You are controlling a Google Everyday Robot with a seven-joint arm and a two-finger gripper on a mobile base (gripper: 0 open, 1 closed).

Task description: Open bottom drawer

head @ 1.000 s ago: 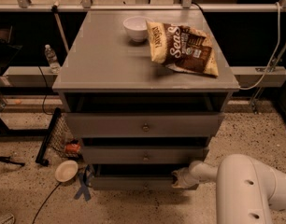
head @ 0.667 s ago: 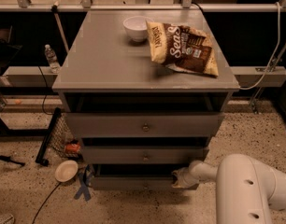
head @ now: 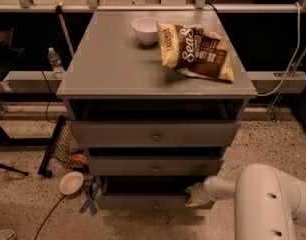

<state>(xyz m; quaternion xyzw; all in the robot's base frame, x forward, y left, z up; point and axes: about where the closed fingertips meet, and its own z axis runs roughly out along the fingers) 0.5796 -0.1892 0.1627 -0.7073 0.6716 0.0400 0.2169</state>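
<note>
low down, the gripper sits at the right end of the bottom drawer, its grip impossible to tell.

Three drawers, one bowl, one chip bag, one gripper at bottom drawer.

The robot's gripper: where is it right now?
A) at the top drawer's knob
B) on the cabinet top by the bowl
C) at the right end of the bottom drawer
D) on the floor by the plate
C: the gripper sits low at the right end of the bottom drawer, beneath the middle drawer.
</note>
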